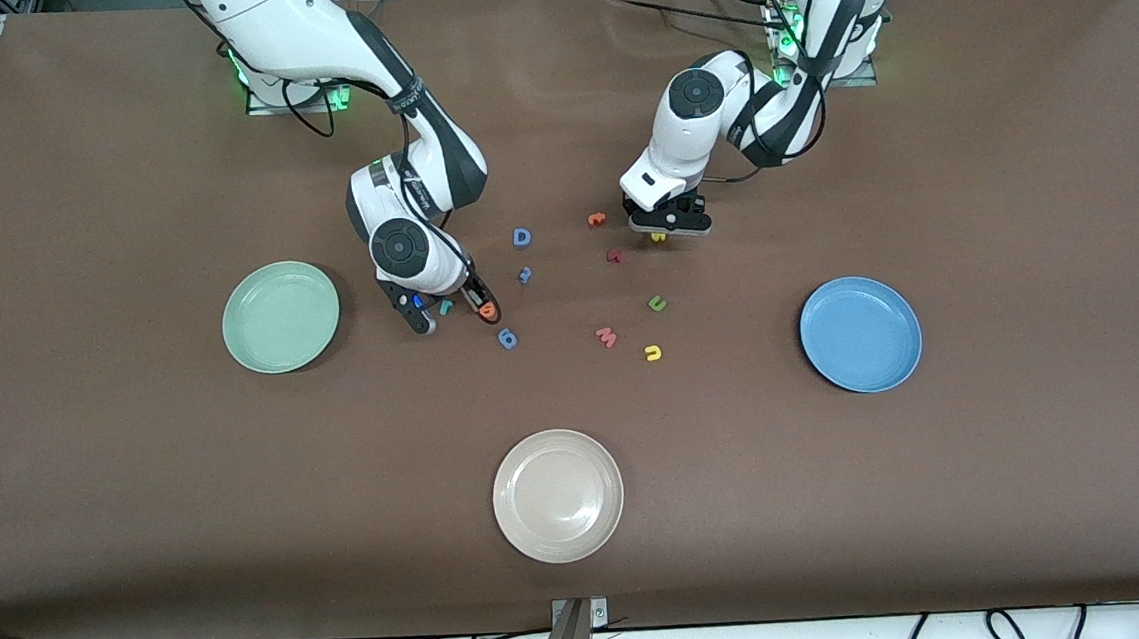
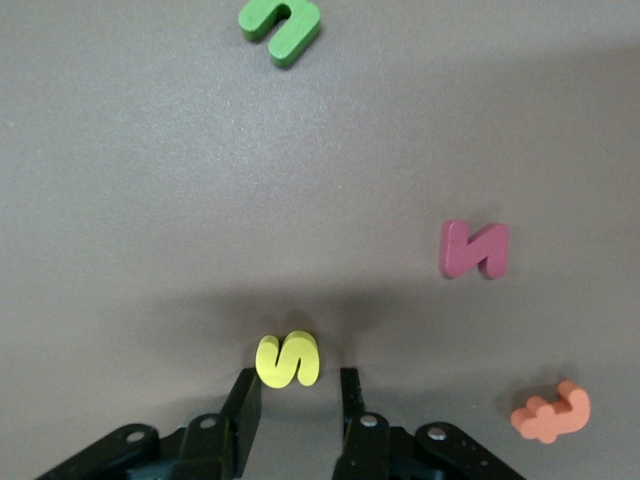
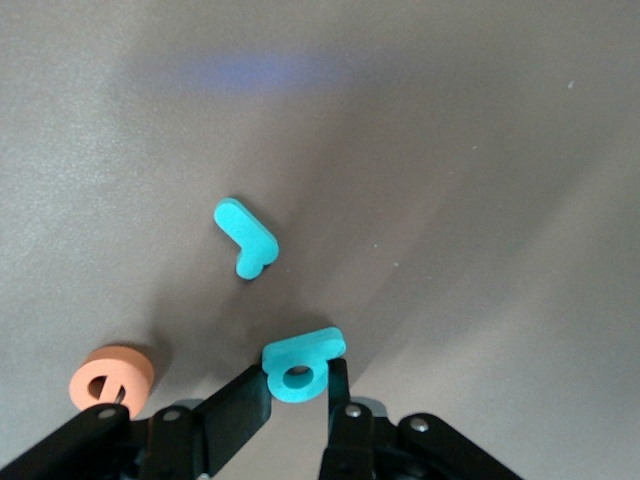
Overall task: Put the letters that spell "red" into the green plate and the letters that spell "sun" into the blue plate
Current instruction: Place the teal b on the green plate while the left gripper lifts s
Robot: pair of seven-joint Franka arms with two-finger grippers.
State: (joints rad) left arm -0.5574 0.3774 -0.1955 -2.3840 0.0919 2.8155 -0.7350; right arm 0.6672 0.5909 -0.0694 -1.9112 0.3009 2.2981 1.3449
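Right now the left gripper (image 2: 298, 385) is reaching for the yellow "s" (image 2: 288, 359) with its black fingers (image 2: 243, 400), a chunky, matte foam piece with rounded curves, lying on the brown table (image 1: 971, 181). Around it on the smooth cloth are lying a maroon blocky letter (image 2: 475, 250), an orange hooked letter (image 2: 552, 412) and the green "u" (image 2: 281, 24), all thick-cut foam.

Over at the other arm, the right gripper (image 3: 298, 385) is clamping the teal looped letter (image 3: 300, 367), a stubby stem with a round hole. The teal "r" (image 3: 246, 237) is lying flat just beside it, and the orange round "e" (image 3: 113, 378) is sitting against the gripper's side.

Farther out, the yellow "n" (image 1: 653, 354) is resting beside a pink "w" (image 1: 607, 337), nearer the front camera than the green "u". Blue letters (image 1: 522, 237) are scattered between the arms.

The green plate (image 1: 281, 317), pale mint with a raised rim, is sitting toward the right arm's end; the blue plate (image 1: 860, 334) toward the left arm's end; a beige-white plate (image 1: 558, 496) nearest the front camera.
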